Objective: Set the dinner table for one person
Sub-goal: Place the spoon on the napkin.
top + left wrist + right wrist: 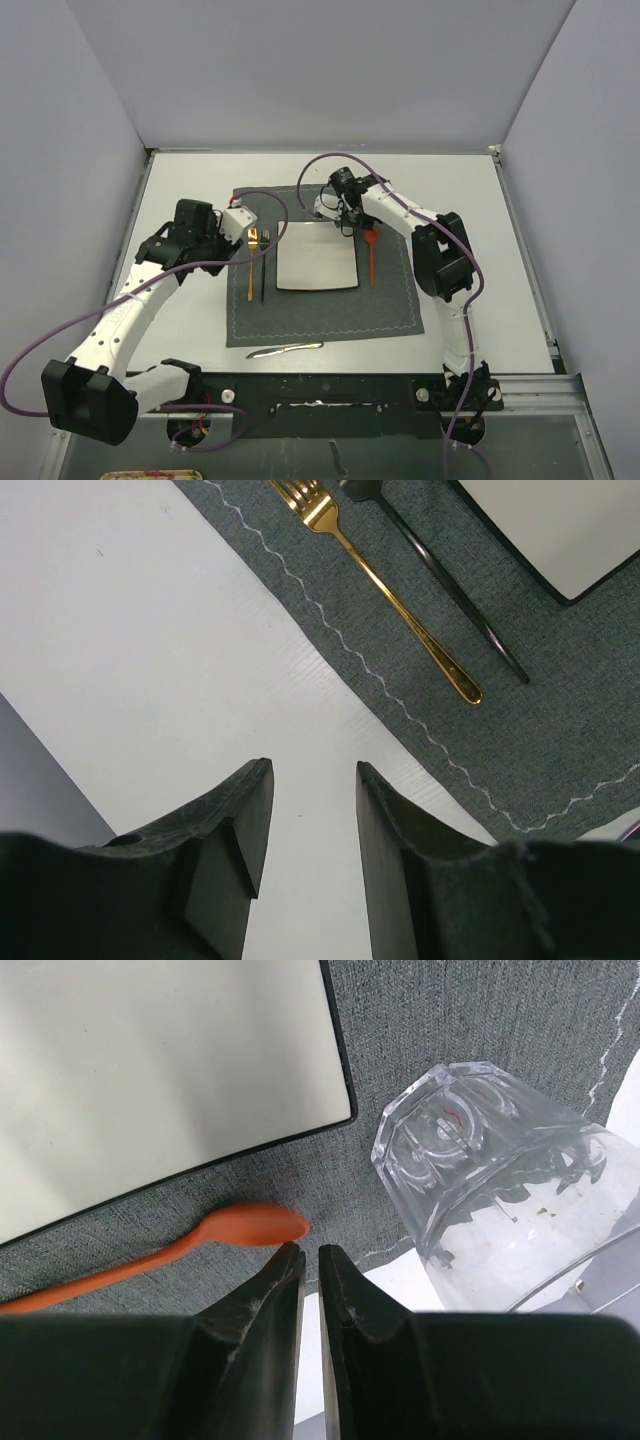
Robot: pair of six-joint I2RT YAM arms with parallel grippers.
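Top external view of a place setting that looks close to finished on the white counter (470, 200), which spreads beneath everything else. Nearest the arm bases, a silver knife (285, 349) lies along the near edge of the dark grey placemat (320, 315), apart from the other cutlery. Farther in, a square plate (316, 255) sits mid-mat, with a gold fork (252, 262) and a black fork (264, 265) just left of it and an orange spoon (371, 255) just right. A clear glass (500, 1180) (seen plainly only from the right wrist) stands near the spoon's bowl, by the mat's stitched edge.

The knife seems the one piece not yet placed. The next move likely calls for an empty tool to reach the near edge and pinch that thin, flat handle.

The left arm bends outward. The left tool (313, 770) hovers over bare counter beside the mat, jaws partly open and empty. The right arm stretches to the plate's far right corner. The right tool (307, 1252) has its jaws barely parted and grips nothing.
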